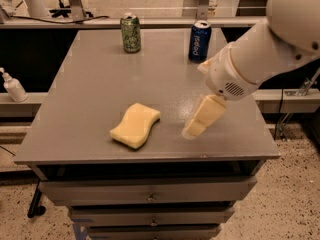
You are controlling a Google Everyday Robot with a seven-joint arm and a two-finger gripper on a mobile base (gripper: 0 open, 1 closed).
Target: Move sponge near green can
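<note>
The pale yellow sponge (135,125) lies flat on the grey table (90,89), near its front edge. The green can (131,32) stands upright at the table's far edge, left of centre. My gripper (200,119) hangs from the white arm that reaches in from the upper right. It is just above the table, a short way to the right of the sponge and apart from it. It holds nothing.
A dark blue can (200,41) stands at the far edge, right of the green can and just behind my arm. Drawers sit under the table front. A white pump bottle (13,86) stands on a ledge to the left.
</note>
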